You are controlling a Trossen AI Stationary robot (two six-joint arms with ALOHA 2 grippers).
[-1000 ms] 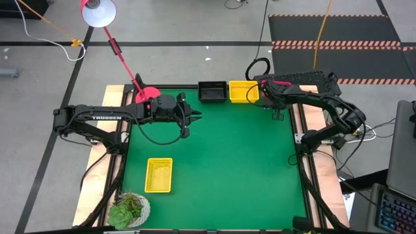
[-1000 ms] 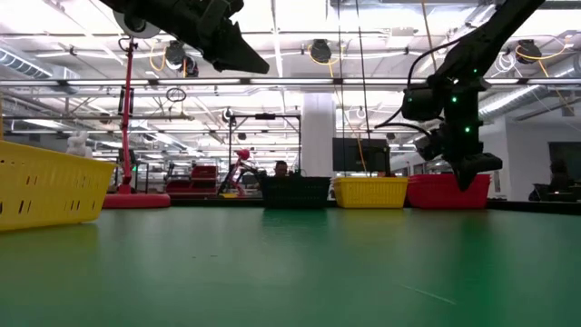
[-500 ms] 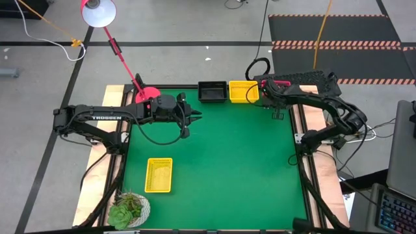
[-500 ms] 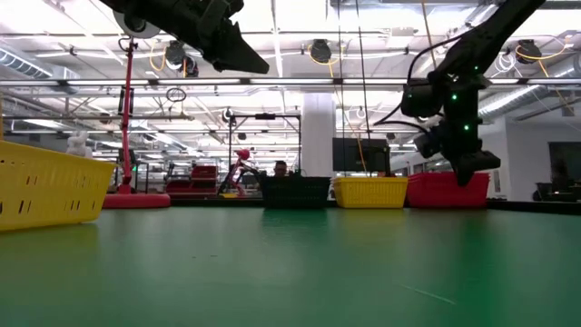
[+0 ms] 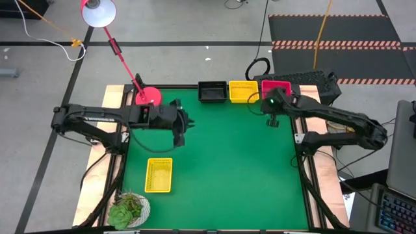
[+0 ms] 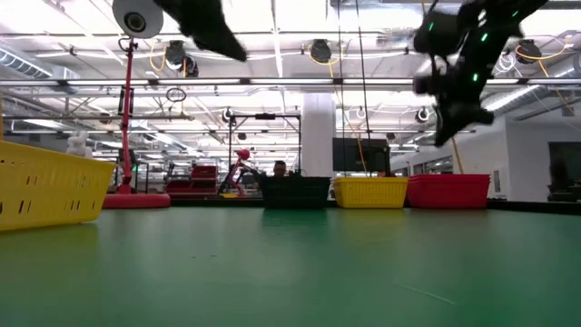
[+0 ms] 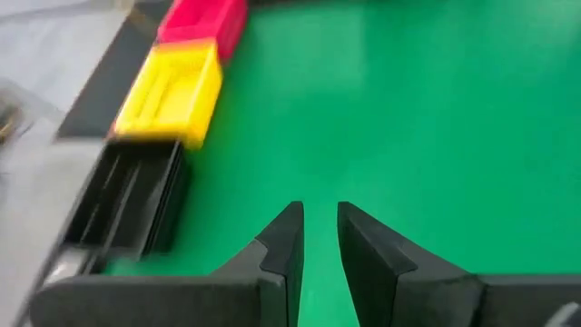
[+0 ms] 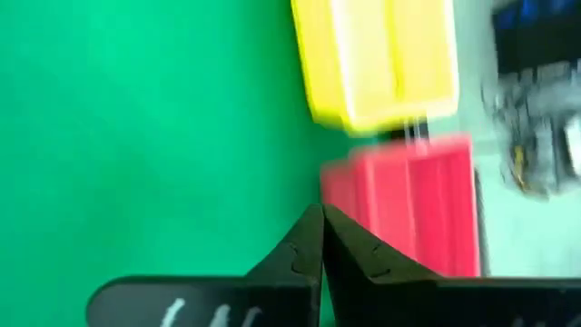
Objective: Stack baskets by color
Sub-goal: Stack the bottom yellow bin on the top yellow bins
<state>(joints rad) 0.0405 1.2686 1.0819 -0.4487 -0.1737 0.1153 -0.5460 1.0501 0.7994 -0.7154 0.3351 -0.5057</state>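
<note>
Along the table's far edge a black basket [image 5: 212, 91], a yellow basket [image 5: 244, 91] and a red-pink basket [image 5: 275, 88] stand side by side on their bottoms. Another yellow basket [image 5: 159, 175] sits alone on the mat near the left front. My left gripper [image 5: 180, 133] hovers over the mat's left half, its fingers [image 7: 286, 236] a narrow gap apart with nothing between them. My right gripper [image 5: 273, 121] hangs shut and empty above the mat, just in front of the red-pink basket [image 8: 408, 209].
A pink lamp base [image 5: 148, 96] stands at the far left corner, its head over the floor beyond. A green potted plant [image 5: 129, 209] sits at the near left corner. The green mat [image 5: 227, 169] lies bare through the middle and right.
My right gripper has risen and swung away from the far right corner, so its arm no longer covers most of the red-pink basket. My left gripper has drawn back a little toward the table's left edge, tipping further down. No basket has moved.
</note>
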